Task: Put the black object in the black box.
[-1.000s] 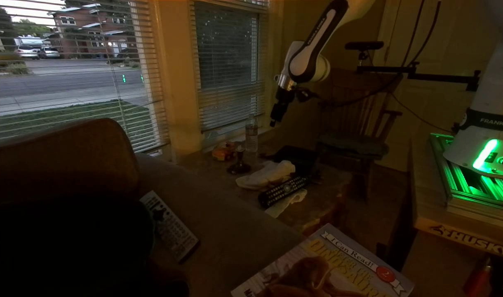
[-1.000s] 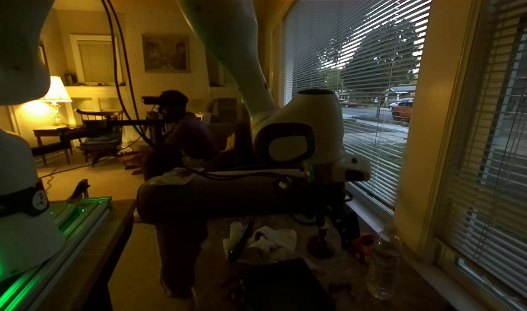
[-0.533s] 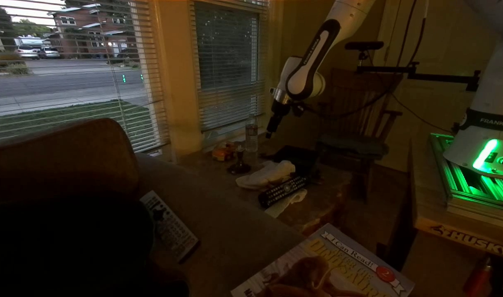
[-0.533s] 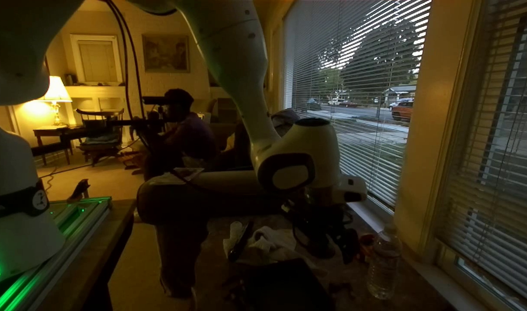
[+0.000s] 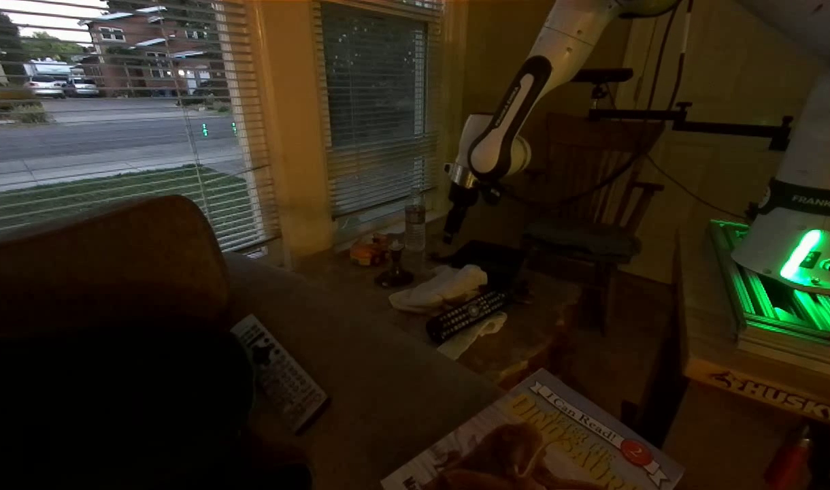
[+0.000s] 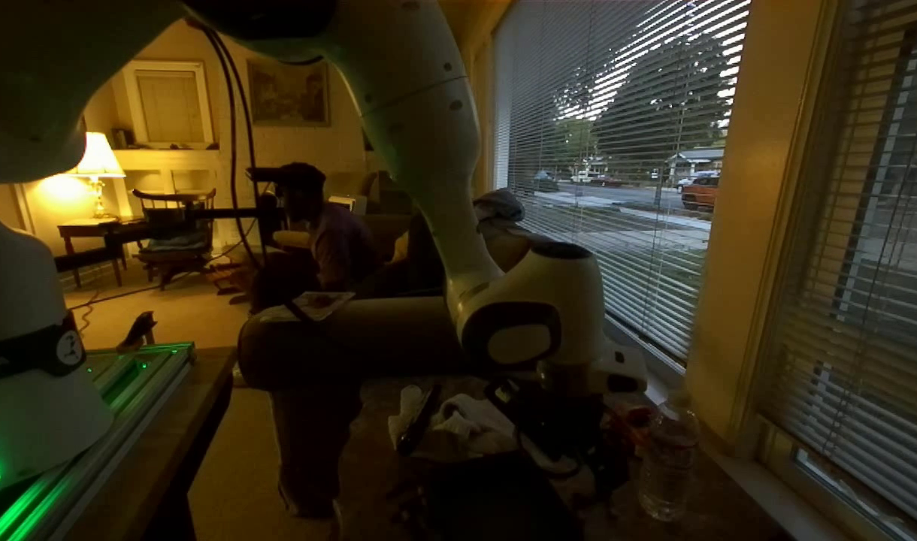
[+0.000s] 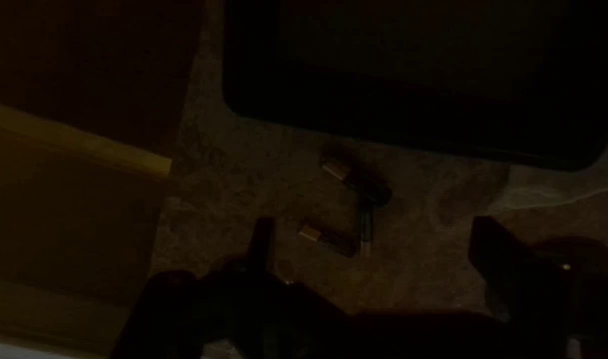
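Note:
Three small dark batteries with copper ends lie on the stone tabletop: an upper one point(image 7: 369, 188), a lower left one point(image 7: 336, 243) and an upright-lying one point(image 7: 366, 224) whose end meets the upper one. The black box point(image 7: 408, 132) is just beyond them in the wrist view; it also shows in both exterior views point(image 5: 493, 253) point(image 6: 496, 496). My gripper point(image 7: 374, 219) is open and empty, its fingers wide apart on either side of the batteries in that view. In an exterior view the gripper point(image 5: 449, 239) hangs above the table beside the box. The wrist view is very dark.
A water bottle point(image 5: 416, 224), an orange toy point(image 5: 369, 252) and a dark candlestick point(image 5: 394, 272) stand near the window side. A white cloth point(image 5: 445, 289) and a black remote point(image 5: 466, 316) lie by the box. A sofa arm point(image 6: 368, 338) borders the table.
The arm has lowered, bringing the gripper down toward the table beside the box. In an exterior view the gripper has come nearer the bottle and box. The objects on the table have not moved.

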Available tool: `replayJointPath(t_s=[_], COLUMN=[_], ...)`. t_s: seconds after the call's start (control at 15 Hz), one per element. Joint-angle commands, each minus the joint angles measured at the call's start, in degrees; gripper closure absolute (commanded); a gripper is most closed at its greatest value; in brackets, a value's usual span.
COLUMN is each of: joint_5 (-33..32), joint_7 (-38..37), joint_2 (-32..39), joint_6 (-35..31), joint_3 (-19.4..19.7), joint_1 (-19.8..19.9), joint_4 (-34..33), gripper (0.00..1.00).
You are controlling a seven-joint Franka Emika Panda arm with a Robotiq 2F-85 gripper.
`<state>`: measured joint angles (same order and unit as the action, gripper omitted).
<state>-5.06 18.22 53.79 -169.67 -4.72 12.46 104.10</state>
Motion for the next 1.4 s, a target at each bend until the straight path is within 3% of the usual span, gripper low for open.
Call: replayJointPath(t_s=[0.0, 0.53, 0.87, 1.33], joint_5=[-0.5, -0.6, -0.3, -0.5], joint_7=[-0.1, -0.5, -2.1, -2.2], joint_2=[2.7, 2.0, 5.7, 10.8], joint_6=[0.8, -0.1, -2.8, -0.3], joint_3=[-0.6, -0.5, -0.2, 0.0], joint_1=[0.2, 0.0, -2.0, -3.4], joint_4=[-3.7, -2.9, -6.6, -14.1], gripper=[0.00, 0.00, 0.00, 0.00])
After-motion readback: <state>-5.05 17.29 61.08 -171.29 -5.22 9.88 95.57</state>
